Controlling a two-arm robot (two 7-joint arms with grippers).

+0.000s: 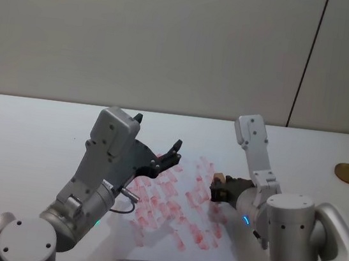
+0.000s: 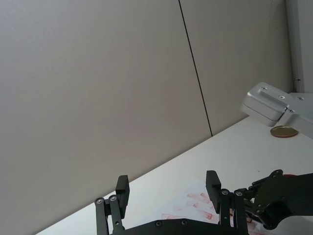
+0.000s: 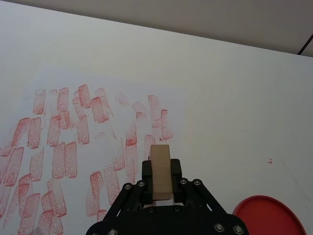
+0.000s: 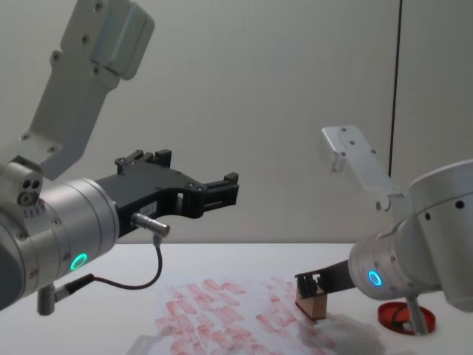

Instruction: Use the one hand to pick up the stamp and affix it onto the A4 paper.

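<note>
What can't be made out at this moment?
- Underside of the stamp: right wrist view, hidden by the block itself and right gripper.
- Whether the stamp touches the A4 paper: chest view, too small.
- Its far left corner: head view, behind the left gripper.

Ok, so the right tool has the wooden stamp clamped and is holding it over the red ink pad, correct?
No. The right tool does have the wooden stamp clamped, but holds it over the A4 paper, near its edge, not the red ink pad, which lies off to one side. The right wrist view shows this. The left tool is raised, open.
</note>
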